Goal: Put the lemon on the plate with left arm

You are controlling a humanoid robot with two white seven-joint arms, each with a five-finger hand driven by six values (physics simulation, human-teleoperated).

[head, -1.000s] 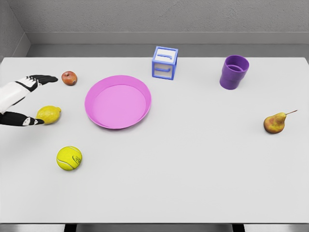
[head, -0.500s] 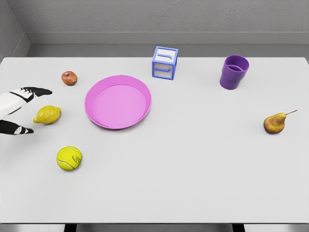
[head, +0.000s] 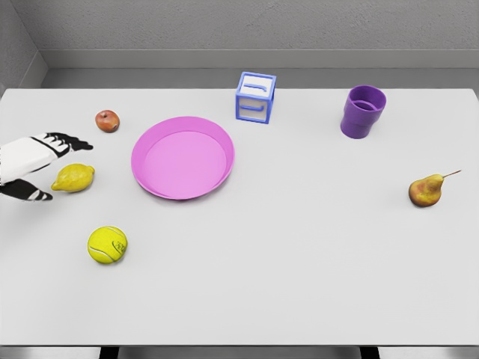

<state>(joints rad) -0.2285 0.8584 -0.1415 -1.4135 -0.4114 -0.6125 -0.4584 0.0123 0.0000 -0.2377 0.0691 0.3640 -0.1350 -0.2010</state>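
Lemon (head: 73, 178) lies on the white table (head: 299, 262), left side, unheld, its pointed end toward 8 o'clock. Pink plate (head: 182, 157) sits at 3 o'clock from the lemon, near but apart, nothing in it. Left hand (head: 34, 166) comes in from the left edge at 9 o'clock of the lemon, white forearm, black-and-white fingers (head: 69, 140) spread apart. Upper fingers reach over the lemon at its 11 o'clock; the thumb tip is low at its 8 o'clock, just beside it. Lemon sits between them at the mouth of the hand, not clamped; cannot tell if any finger touches the skin. Hand holds nothing.

Small red apple (head: 107, 120) at 1 o'clock of the lemon, near the plate's 10 o'clock rim, apart from both. Yellow tennis ball (head: 107, 244) at 5 o'clock of the lemon, well clear of plate. Blue-and-white block (head: 256, 96) stands upright at 1 o'clock of the plate, just past its rim. Purple cup (head: 363, 111) upright, open mouth up, at 3 o'clock of the block, far side right. Pear (head: 427, 190) lies near the right edge, stem pointing to 2 o'clock, well apart from everything else.
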